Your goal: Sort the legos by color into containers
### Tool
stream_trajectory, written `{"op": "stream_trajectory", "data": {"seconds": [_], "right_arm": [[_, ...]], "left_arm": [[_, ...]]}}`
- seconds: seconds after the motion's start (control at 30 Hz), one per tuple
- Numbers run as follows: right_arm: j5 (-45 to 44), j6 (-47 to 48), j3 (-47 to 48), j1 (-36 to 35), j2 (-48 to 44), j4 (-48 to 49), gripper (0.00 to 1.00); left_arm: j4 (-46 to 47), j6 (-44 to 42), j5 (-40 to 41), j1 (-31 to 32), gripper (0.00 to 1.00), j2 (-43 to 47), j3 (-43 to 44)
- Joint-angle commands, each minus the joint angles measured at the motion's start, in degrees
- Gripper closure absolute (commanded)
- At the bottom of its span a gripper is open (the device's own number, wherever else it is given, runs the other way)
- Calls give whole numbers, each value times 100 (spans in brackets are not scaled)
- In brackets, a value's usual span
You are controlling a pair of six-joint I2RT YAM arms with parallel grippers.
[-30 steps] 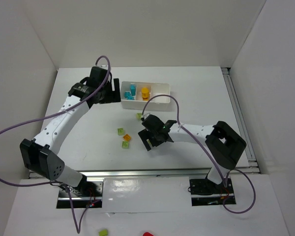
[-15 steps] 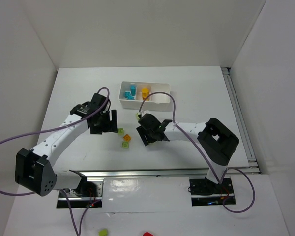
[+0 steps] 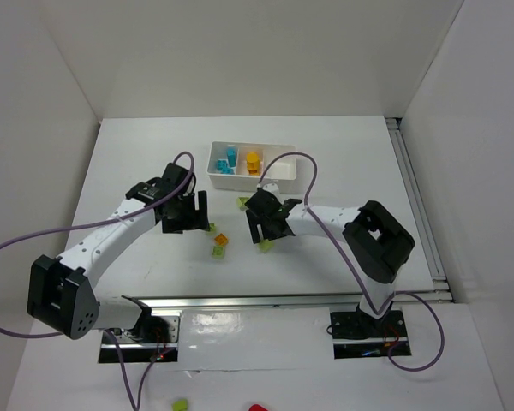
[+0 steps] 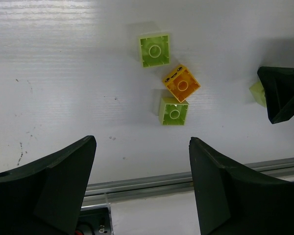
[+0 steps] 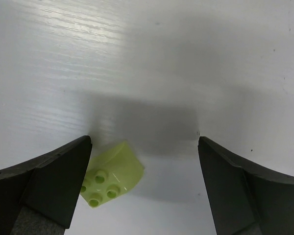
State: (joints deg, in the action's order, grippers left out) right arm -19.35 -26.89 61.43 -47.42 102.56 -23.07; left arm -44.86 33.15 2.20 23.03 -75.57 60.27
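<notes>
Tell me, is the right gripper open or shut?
Open: the right gripper shows fingers wide apart; a green lego lies loose beside one.

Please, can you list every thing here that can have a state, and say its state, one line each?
left gripper: open, empty.
right gripper: open, holding nothing.
light green brick: on the table, looks tipped over, beside one right finger.
orange brick: loose on the table, hollow underside up, against a green brick.
tray: cyan bricks in the left compartment, orange bricks in the middle, none seen in the right.

Three-brick cluster (image 4: 179, 84) ahead of left pincer (image 4: 141, 147); bare table (image 3: 351, 154) right of tray (image 3: 287, 175).
</notes>
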Motion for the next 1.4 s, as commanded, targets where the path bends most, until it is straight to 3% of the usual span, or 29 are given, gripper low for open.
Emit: {"op": "stream_trajectory", "data": {"seconds": [0.0,0.27,0.37,0.57,0.7,0.9,1.1,1.37], "right_arm": [[-139,-632,71,-4,-35,-794,4],[450,-1125,-272,-57,-315,-1217,5],[608,-1248,-325,-171,-316,-1217,14],[670,-1353,-79,-426,-53,-1165,54],[320,-1284,325,-488,18,-1357,66],[-560,-696,1362,-93,-149,-1841,67],[-561,42,2127,821,-210,-1535,67],[-350,466,3664,1656,869,-1121,67]], "left_arm": [[92,-45,-79,18,14,-19,160],[92,-98,-132,70,14,-19,160],[92,-98,-132,70,14,-81,160],[92,-98,-80,70,15,-81,213],[92,-98,-79,70,15,-81,152],[197,-220,-403,324,14,-229,-41],[258,-81,-264,694,10,-538,-103],[707,175,-404,967,3,-774,-464]]}}
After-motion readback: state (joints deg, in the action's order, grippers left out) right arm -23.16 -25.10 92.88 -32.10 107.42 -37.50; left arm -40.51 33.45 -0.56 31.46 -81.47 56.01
